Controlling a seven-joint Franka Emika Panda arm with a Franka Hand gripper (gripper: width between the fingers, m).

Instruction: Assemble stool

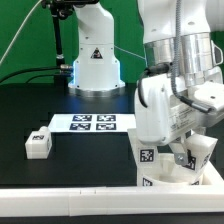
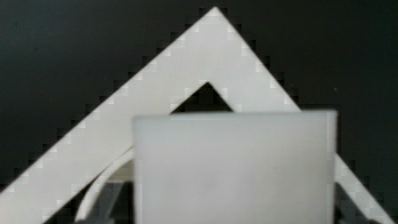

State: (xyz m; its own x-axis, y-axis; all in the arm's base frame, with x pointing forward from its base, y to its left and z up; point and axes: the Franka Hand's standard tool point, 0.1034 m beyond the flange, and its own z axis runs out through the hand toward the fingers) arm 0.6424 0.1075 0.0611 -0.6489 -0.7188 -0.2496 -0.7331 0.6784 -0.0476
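1. Underneath, a black table carries everything.
2. The arm looms at the exterior view's right, bent down toward the table's near edge.
3. A long white bar runs along that near edge. In the wrist view its corner shows as a white angle beyond the fingers.
4. The marker board lies flat mid-table, well apart from the gripper.
5. A tagged stool part stands just beside the gripper, on the exterior view's left. It is not the gripped piece.
6. In the wrist view a plain white block fills the gap between the fingers, which are clamped on it.
7. One small leg sits alone at the exterior view's left, near the marker board's end.
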